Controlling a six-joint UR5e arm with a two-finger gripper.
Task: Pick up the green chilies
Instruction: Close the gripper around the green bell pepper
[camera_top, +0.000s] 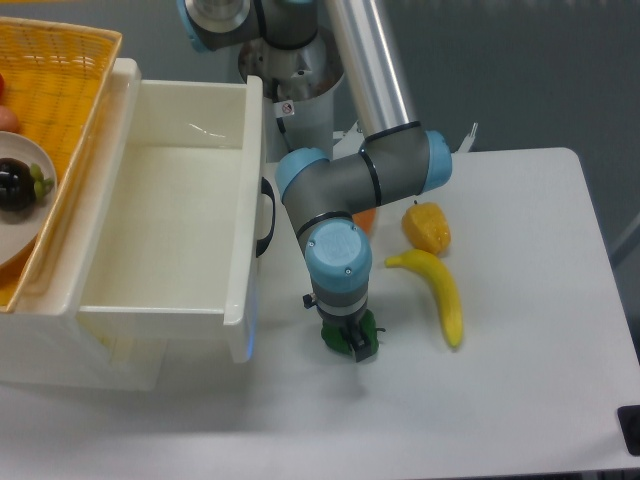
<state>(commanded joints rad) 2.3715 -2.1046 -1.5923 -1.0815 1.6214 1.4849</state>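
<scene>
The green chilies (331, 338) are a small dark-green toy pepper lying on the white table just right of the open drawer's front corner. Only bits of green show on either side of the gripper. My gripper (352, 342) points straight down onto them, with its black fingers (362, 349) held above the pepper. The blue wrist hides most of the fingers, so I cannot tell how wide the jaws stand.
A white open drawer (245, 200) stands close to the left of the gripper. A yellow banana (440, 290) and a yellow-orange pepper (427, 227) lie to the right. A wicker basket (60, 80) and a plate holding a dark fruit (18, 185) sit at the far left.
</scene>
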